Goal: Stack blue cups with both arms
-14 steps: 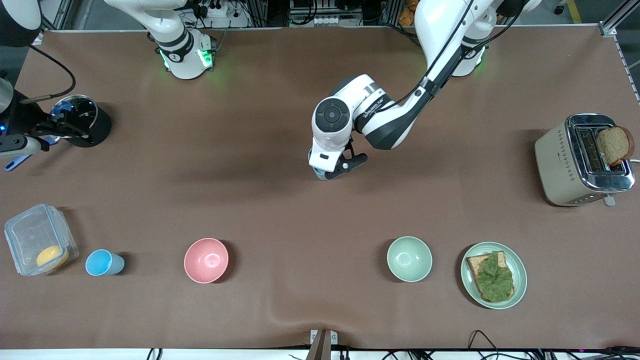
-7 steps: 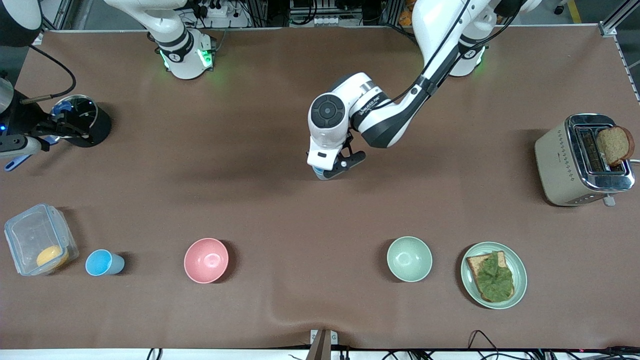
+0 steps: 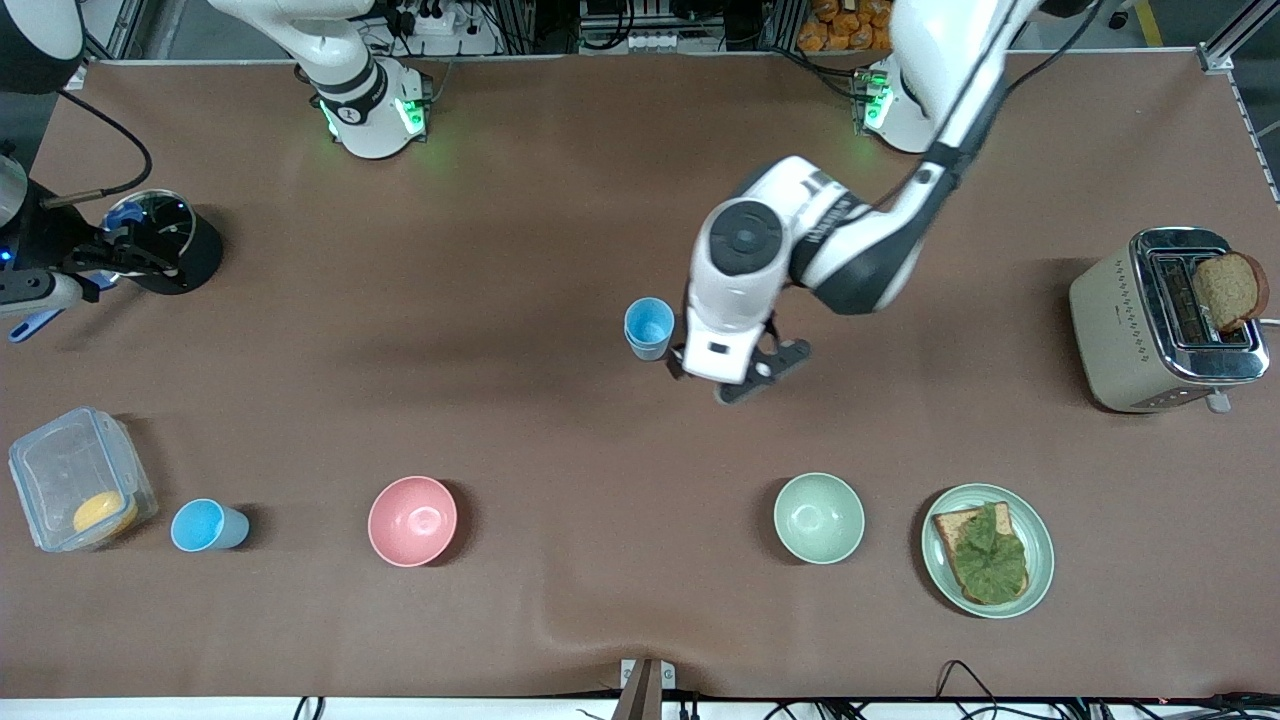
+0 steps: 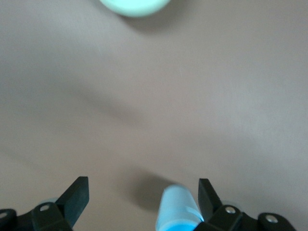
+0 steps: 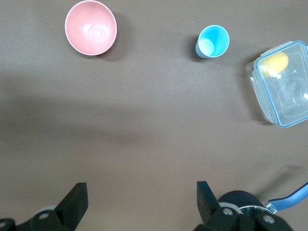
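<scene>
— Blue cups first: how many do you count?

— Three. Two pale blue cups (image 3: 649,327), one nested in the other, stand upright near the middle of the bench (image 3: 520,300). One bright blue cup (image 3: 207,526) stands toward the right arm's end, nearer the front camera, just beside a clear lidded container (image 3: 80,478) with something yellow inside. The pale cups are stacked, the bright one well apart.

— And the grippers?

— Two. The left gripper (image 3: 745,378) hangs over the bench just beside the pale cups, fingers spread wide, grasping nothing; in its wrist view the cups sit close to one finger (image 4: 208,195) without clear contact. The right gripper (image 5: 142,199) is over the right arm's end of the bench, jaws apart and empty, waiting.

— Bowls?

— Two: one pink bowl (image 3: 412,520) and one pale green bowl (image 3: 818,517), both in the row nearer the front camera, the pink one between the bright cup and the green one.

— Anything else?

— One green plate (image 3: 1040,545) with one slice of bread (image 3: 985,553) topped with lettuce, beside the green bowl. One toaster (image 3: 1150,325) with one slice (image 3: 1228,289) sticking out, at the left arm's end. One black round stand (image 3: 175,245) near the right gripper.
</scene>
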{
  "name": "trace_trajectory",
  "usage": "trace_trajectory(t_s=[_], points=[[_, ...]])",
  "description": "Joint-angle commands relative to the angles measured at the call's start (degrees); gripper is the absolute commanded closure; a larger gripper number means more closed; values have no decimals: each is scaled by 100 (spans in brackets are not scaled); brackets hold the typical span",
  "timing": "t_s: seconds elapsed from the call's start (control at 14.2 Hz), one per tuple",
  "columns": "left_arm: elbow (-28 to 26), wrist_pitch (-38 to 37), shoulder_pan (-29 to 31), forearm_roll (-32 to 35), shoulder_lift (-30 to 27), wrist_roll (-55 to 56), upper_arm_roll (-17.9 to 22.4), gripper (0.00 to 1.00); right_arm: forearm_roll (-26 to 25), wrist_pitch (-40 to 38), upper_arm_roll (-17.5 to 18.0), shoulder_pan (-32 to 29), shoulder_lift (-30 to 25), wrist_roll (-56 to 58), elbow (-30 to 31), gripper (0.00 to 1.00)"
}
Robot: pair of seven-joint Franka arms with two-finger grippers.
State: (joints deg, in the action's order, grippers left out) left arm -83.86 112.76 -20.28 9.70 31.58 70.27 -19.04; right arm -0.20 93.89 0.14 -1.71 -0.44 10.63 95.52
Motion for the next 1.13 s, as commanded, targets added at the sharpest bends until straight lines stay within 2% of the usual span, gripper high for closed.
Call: trace_trajectory(t_s=[0.0,0.14,0.35,0.49,0.71,0.85,0.99,1.06], points=[[-60,-87,523,94,-318,-695,-38,0,-6,-64,91,-111,-35,-8,-43,0],[-60,-218,919,76,-651,-1380,-56,0,-6,-73,91,-102,-35,-8,-43,0],[-60,-973,1498,-12,-1231,-2872,-56,0,-6,-73,91,-102,-35,-17,-43,0],[-86,-1159,1728,-187,-1495,-3709,31,0,-6,-73,91,-111,-35,-17,-43,0],[-113,-1633,1598,-590,-1864,-4851,724,0,-6,-73,91,-111,-35,-8,-43,0],[-139,-2063,1292,-916,-2172,-5555,1452,0,-6,-108,100,-102,-44,-8,-51,0],[-139,-2249,625,-1022,-2357,-6040,2435,0,-6,-126,100,-84,-44,-8,-51,0],[-113,-2380,561,-1031,-2410,-6225,2605,0,-6,-126,100,-93,-44,-8,-43,0]])
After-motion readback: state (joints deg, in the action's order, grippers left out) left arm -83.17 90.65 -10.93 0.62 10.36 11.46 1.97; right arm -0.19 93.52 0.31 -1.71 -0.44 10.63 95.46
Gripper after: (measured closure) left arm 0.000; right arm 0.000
